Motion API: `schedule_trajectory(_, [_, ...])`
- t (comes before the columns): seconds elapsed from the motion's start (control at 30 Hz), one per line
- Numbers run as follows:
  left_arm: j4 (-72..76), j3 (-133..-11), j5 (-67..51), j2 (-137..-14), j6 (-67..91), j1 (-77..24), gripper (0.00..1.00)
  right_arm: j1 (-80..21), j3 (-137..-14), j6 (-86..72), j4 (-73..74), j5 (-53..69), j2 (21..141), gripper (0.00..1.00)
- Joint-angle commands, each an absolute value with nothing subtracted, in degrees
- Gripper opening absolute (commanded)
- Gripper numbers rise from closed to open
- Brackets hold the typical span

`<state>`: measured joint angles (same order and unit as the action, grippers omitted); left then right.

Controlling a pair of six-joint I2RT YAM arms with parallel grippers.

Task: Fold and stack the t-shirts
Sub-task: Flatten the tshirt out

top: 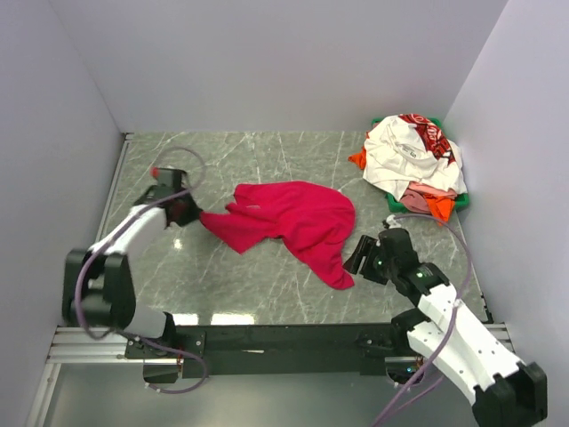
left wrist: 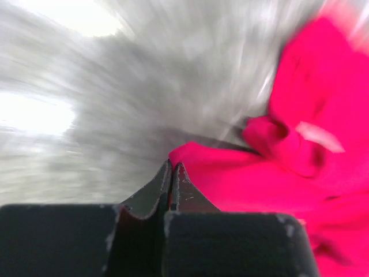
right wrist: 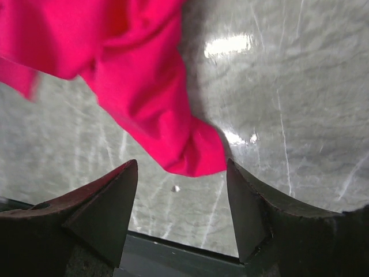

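Observation:
The crimson red t-shirt (top: 298, 222) lies crumpled on the marble table's middle. Its left edge is drawn to a point at my left gripper (top: 194, 213). In the blurred left wrist view that gripper (left wrist: 173, 168) is shut, with the red cloth (left wrist: 271, 184) at its tips. My right gripper (top: 357, 255) is open, just right of the shirt's near corner. In the right wrist view that corner (right wrist: 193, 153) lies just beyond the open gripper (right wrist: 181, 165), apart from both fingers. The white t-shirt with red-and-black print (top: 404, 151) tops a pile at the back right.
The pile sits in a green basket (top: 463, 205) against the right wall, with orange (top: 439, 207) and pink (top: 420, 191) cloth showing under the white shirt. Walls close in the left, back and right. The table's front edge (right wrist: 173, 245) is close under my right gripper.

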<state>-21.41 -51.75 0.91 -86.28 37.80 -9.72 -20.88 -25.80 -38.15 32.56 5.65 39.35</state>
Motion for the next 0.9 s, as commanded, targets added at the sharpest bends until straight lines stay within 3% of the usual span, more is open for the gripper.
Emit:
schedule_trajectory(0.0, [-22.93, -55.02, 0.79, -75.51, 38.85, -3.35, 0.0, -23.81, -26.37, -38.93, 29.98, 2.82, 43.49, 0.69])
schedule_trajectory(0.47, [-25.92, -53.96, -1.85, -72.33, 36.04, 1.41, 0.0, -26.8, -25.31, -38.85, 23.65, 3.69, 54.66, 0.69])
schedule_trajectory(0.87, [-27.51, -55.1, -3.34, -72.33, 33.66, 3.51, 0.0, -30.06, -26.98, -39.37, 23.64, 1.32, 64.33, 0.6])
